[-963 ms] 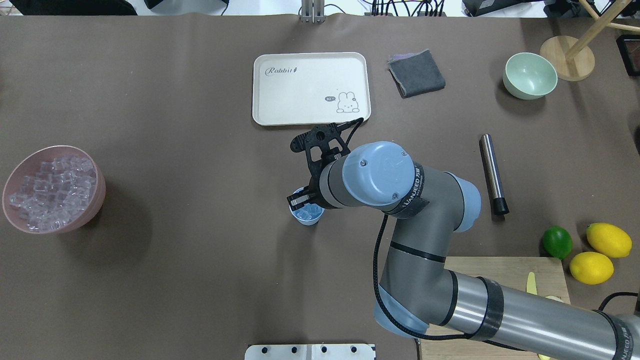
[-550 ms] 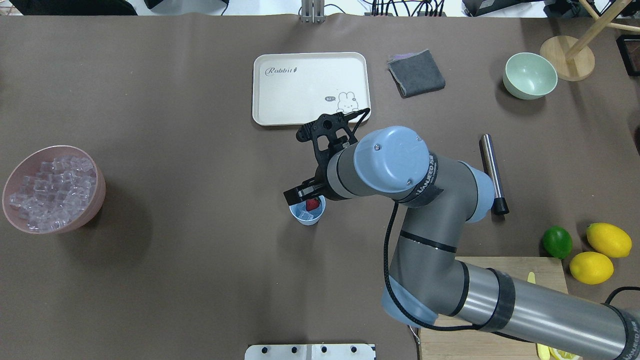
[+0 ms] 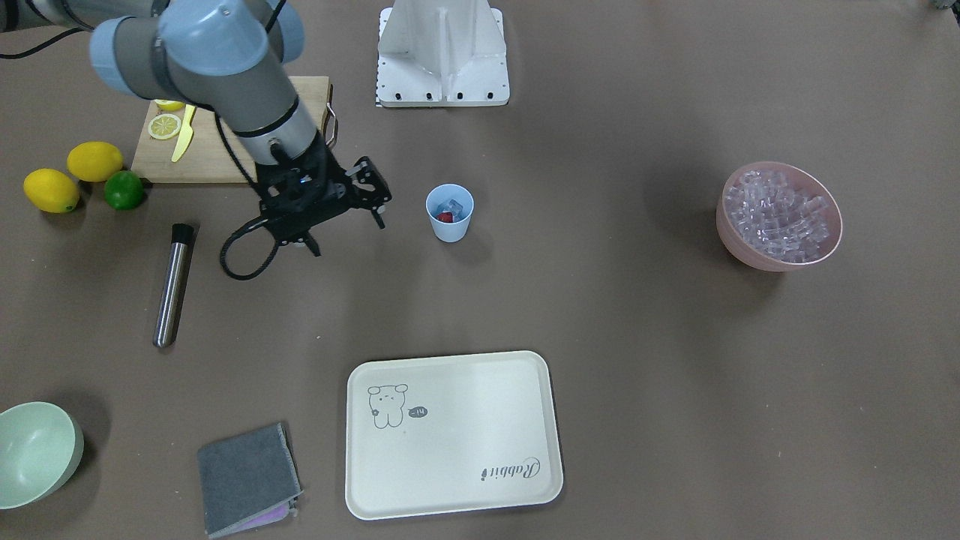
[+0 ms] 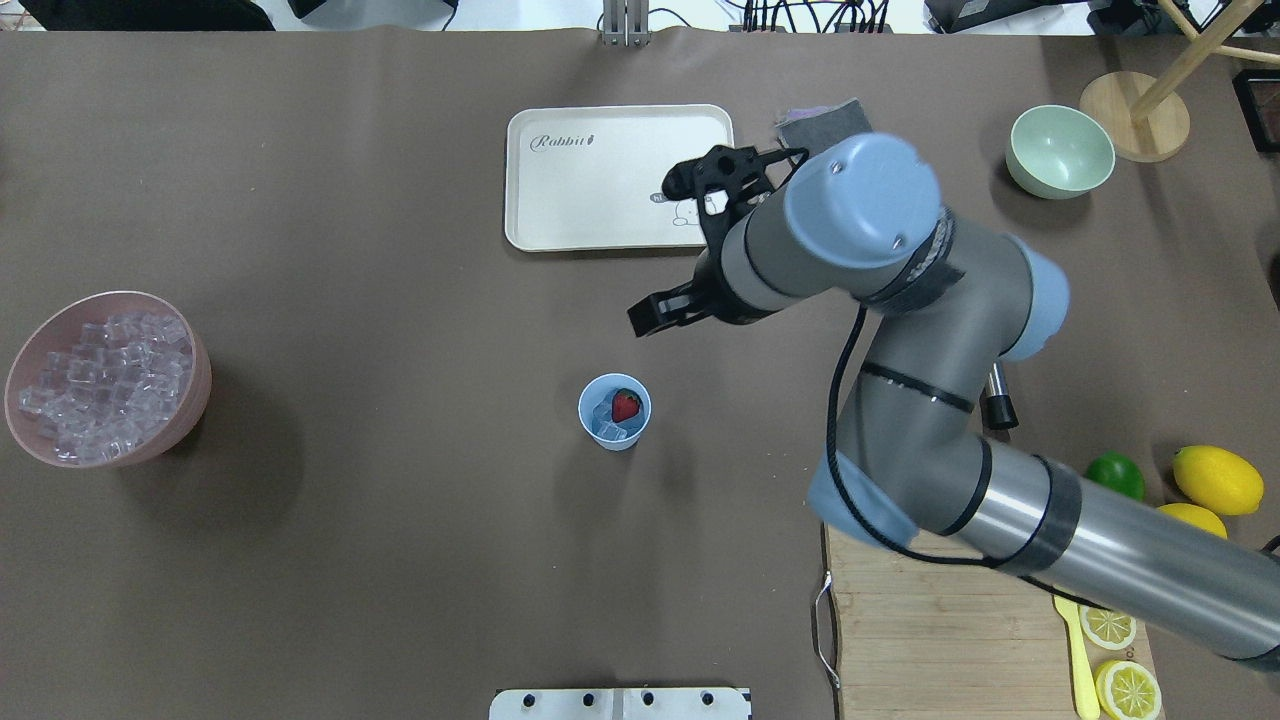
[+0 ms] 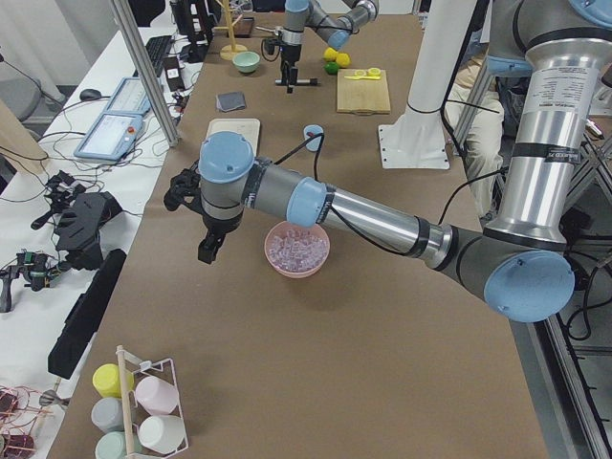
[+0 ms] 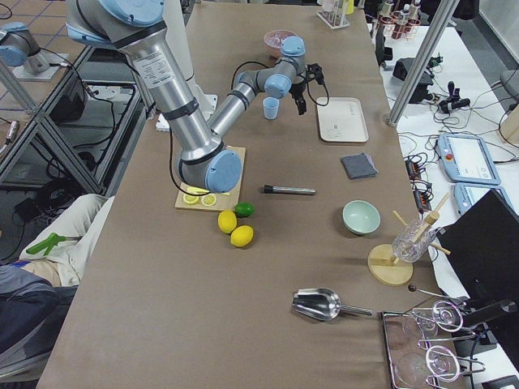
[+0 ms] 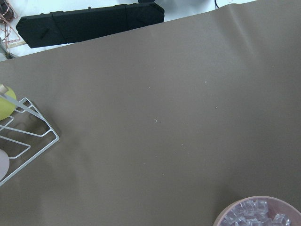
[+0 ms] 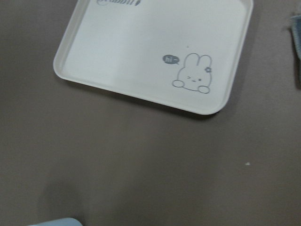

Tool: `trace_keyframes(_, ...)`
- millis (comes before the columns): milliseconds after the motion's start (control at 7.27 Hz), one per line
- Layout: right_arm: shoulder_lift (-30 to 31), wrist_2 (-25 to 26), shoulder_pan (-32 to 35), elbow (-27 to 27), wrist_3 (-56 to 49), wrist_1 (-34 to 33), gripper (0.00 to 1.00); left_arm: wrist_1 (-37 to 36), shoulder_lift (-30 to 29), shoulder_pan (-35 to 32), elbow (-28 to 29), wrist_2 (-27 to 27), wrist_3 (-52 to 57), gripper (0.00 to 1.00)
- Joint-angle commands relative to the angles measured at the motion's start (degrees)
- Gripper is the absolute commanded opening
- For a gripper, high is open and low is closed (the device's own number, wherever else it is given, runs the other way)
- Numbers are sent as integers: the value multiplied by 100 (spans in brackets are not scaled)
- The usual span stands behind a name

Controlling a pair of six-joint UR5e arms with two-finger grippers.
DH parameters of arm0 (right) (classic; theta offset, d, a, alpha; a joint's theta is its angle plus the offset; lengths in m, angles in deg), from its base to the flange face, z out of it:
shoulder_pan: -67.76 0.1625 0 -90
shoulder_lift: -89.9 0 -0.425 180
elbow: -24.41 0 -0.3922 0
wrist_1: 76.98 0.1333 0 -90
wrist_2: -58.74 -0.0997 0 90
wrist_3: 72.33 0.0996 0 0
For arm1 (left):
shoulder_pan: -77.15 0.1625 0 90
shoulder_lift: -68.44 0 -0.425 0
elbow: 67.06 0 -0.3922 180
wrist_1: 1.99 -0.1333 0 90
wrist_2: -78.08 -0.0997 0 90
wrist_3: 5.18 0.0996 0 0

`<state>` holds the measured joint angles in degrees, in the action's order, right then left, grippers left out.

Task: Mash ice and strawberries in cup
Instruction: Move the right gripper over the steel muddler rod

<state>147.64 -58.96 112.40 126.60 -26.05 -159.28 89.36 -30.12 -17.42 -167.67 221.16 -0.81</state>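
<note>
**Cup, berry, ice: positions as seen**

Cup (image 4: 593, 396): small, light blue, tapered, plain, no handle. Upright on the brown desk (image 4: 400, 300), about mid-desk. Stands alone, nothing touching it from outside. Mouth open upward.

Strawberry (image 4: 626, 405): one, small, red. Lies inside the cup, against the wall on the robot's right side, resting on the ice. Looks whole. Leafy top not clearly made out.

Ice (image 4: 605, 428): a few clear cubes in the cup, beside and beneath the berry. Count unclear. A larger heap of the same cubes fills the pink bowl (image 4: 200, 385) near the desk's left end, well apart from the cup.
</note>
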Motion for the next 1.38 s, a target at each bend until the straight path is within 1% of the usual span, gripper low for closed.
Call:
trace_keyframes(0,499,-306,580,2,-120,-233,100,-3,-32,0,68,18,-23,98)
trace_keyframes(138,746,-333,937,-137,-215,-243,100,-3,-40,0,103,27,-32,98)
trace_keyframes(275,844,-403,1193,-347,-312,-260,100,-3,-67,26,121,18,-32,98)
trace_keyframes(550,1090,-500,1248,-716,-287,-488,100,5,-189,44,104,27,-32,98)
trace_keyframes(688,1099,-509,1240,-936,-313,-445,100,23,-190,52,121,27,-6,98)
trace_keyframes(825,1100,-535,1222,-1043,-339,-454,100,93,-225,52,8,18,-41,98)
trace_keyframes(963,1108,-544,1179,-1139,-444,-454,100,111,-225,52,24,18,-267,98)
trace_keyframes(1100,1091,-596,1091,-1158,-593,-462,100,337,-208,52,94,18,-409,98)
trace_keyframes(1238,1056,-614,1012,-1297,-612,-515,100,505,-147,44,77,18,-428,98)
